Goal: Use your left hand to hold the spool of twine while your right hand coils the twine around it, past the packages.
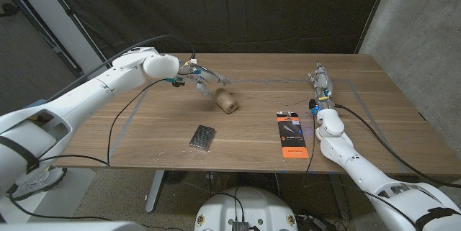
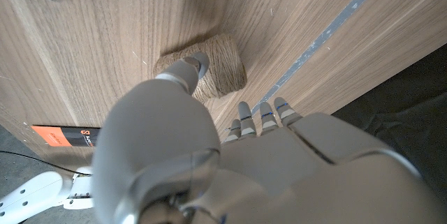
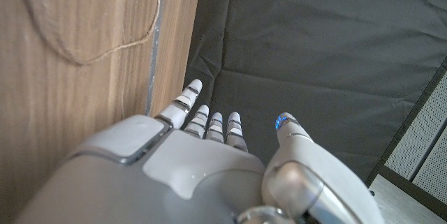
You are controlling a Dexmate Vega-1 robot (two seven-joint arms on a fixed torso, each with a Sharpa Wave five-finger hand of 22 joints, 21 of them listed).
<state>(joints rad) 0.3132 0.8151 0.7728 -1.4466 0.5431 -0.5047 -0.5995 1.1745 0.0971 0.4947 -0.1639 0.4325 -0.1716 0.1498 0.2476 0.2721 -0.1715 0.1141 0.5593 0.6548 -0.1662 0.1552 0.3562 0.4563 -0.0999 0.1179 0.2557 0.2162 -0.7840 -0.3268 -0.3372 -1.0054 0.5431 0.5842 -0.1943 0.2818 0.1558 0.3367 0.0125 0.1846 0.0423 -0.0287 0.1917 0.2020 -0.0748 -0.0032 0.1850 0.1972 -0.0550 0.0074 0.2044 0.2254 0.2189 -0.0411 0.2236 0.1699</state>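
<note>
A spool of twine [image 1: 226, 102] lies on its side near the middle of the table [image 1: 374, 94], slightly toward the far edge. The left hand [image 1: 199, 78] hovers just behind it, fingers apart, holding nothing; one fingertip [image 2: 198, 61] sits close over the spool. Loose twine [image 1: 277, 101] trails toward the right hand [image 1: 321, 81], open near the far right edge. An orange package [image 1: 292, 134] and a silver package [image 1: 202, 137] lie nearer the front edge. Ungripped, the spool may roll when the twine tightens.

We saw our right hand [image 3: 209, 161], fingers [image 3: 190, 98] spread and holding nothing, beside the wooden table [image 3: 70, 91]; loose twine [image 3: 105, 53] looped across the wood, dark curtain [image 3: 335, 49] behind.
</note>
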